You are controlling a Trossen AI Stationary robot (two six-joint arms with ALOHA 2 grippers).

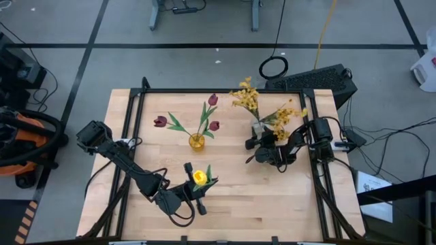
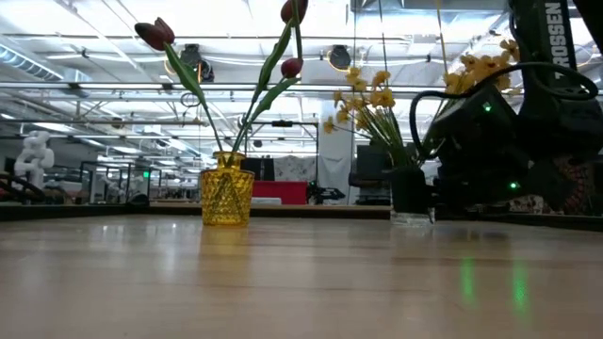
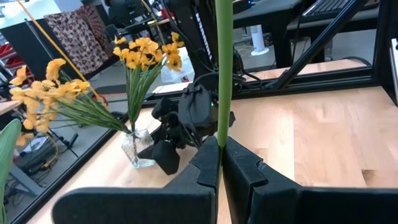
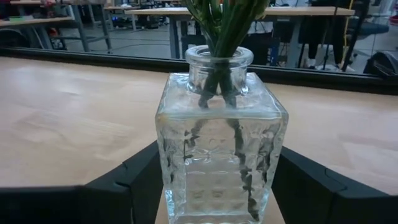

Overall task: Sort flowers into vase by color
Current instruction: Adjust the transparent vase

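Showing partial lettering "ROSSEN", right arm (image 2: 556, 38) looms to the right of clear vase (image 2: 409, 196).

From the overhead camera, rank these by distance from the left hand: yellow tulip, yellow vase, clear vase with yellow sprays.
Left hand reference.
1. Yellow tulip: held in that hand, near the table's front.
2. Yellow vase: table centre, farther back.
3. Clear vase: right side, at the right hand.

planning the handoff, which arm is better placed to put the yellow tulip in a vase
Left. Its claw is shut on the yellow tulip stem, near the yellow vase. The right claw straddles the clear vase.
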